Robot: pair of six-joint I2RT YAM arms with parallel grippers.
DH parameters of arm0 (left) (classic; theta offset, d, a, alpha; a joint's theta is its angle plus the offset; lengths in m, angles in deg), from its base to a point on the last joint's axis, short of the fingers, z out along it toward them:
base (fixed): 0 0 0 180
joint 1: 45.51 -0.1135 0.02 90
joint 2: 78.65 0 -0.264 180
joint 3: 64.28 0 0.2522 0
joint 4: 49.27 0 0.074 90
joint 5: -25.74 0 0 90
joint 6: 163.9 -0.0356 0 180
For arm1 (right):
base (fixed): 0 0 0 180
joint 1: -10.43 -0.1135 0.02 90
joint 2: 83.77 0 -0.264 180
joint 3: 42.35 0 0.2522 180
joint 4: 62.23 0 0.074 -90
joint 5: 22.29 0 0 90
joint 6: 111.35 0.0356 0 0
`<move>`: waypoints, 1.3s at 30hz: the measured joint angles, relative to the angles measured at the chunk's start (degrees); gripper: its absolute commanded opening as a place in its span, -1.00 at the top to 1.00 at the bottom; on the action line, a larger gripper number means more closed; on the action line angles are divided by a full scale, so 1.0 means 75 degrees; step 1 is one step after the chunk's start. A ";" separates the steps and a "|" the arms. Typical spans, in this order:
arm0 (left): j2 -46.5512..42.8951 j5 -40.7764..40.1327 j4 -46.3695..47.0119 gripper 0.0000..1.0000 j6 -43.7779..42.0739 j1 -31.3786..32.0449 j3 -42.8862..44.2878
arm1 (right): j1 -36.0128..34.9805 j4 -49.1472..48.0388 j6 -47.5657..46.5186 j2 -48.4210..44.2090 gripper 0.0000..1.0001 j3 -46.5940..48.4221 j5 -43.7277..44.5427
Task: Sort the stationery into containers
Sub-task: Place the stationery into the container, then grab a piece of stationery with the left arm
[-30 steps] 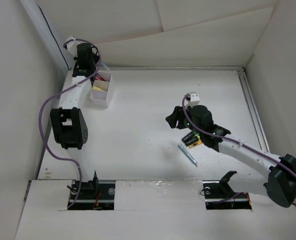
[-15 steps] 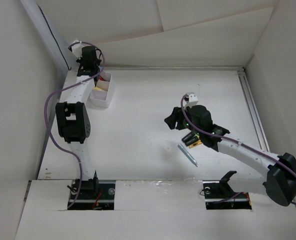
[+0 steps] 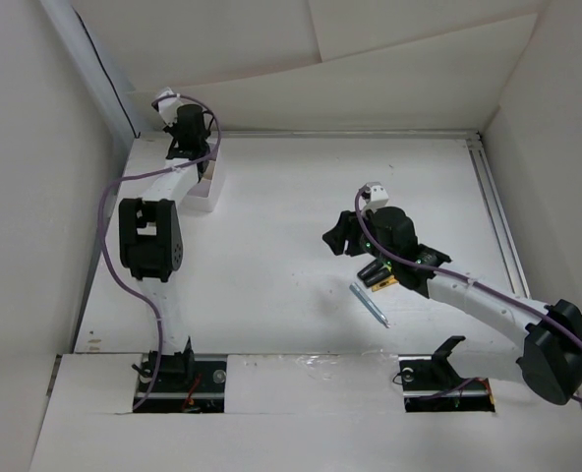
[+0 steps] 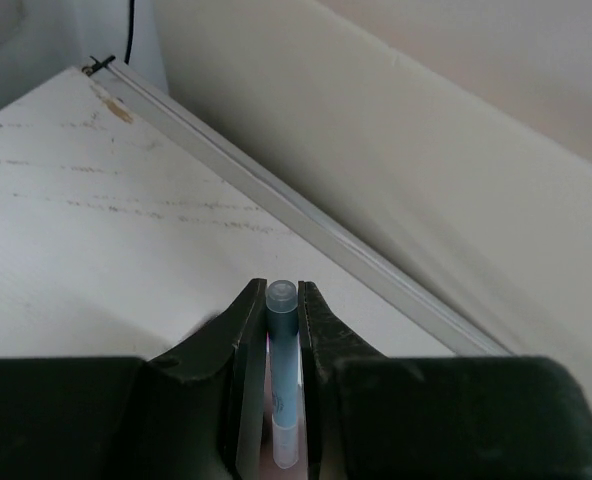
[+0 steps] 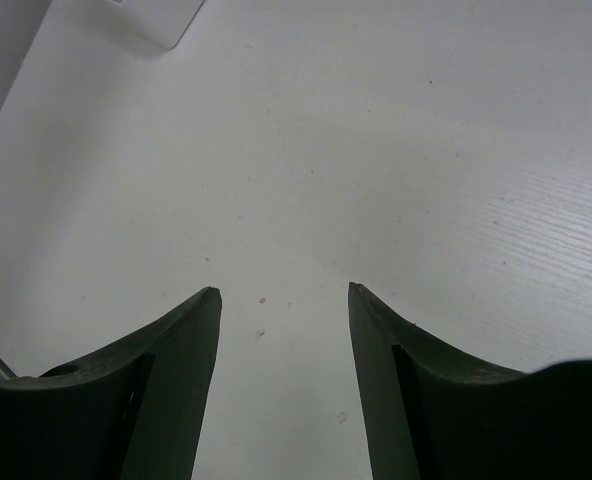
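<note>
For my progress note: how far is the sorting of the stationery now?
Done: cannot tell; the left arm hides most of the white box. In hand: the left fingers are shut on a light blue pen by that box. Left: a bluish pen and what look like yellow-and-black markers lie on the table under the right arm; the right fingers are open, empty.

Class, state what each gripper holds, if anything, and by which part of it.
The left gripper clamps a light blue pen by its barrel, lengthwise between the jaws. The right gripper is open and holds nothing.
</note>
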 measured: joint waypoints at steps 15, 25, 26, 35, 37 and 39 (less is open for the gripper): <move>-0.0420 0.0102 0.0414 0.24 -0.0087 0.0105 -0.1209 | 0.0000 -0.0003 -0.0029 -0.0006 -0.21 0.0000 0.0099; -0.3226 0.0350 0.0734 0.68 0.0245 0.0877 -0.2559 | 0.0058 0.0085 0.0219 -0.0545 1.00 -0.0064 0.1332; -0.3488 0.0376 0.0819 0.70 0.0259 0.1174 -0.2713 | 0.0076 0.0152 0.0277 -0.0685 1.00 -0.0093 0.1571; -0.4051 0.1609 0.1107 0.76 0.0778 0.4628 -0.4855 | 0.0743 0.1839 0.1370 -0.1384 0.95 -0.0149 0.3360; -0.3937 0.2084 0.0941 0.76 0.0825 0.4925 -0.5243 | 0.0761 0.2197 0.1638 -0.1565 0.87 -0.0300 0.3544; -0.3722 0.2553 0.0874 0.72 0.0787 0.5179 -0.5362 | 0.0778 0.2486 0.1915 -0.1859 0.84 -0.0597 0.3701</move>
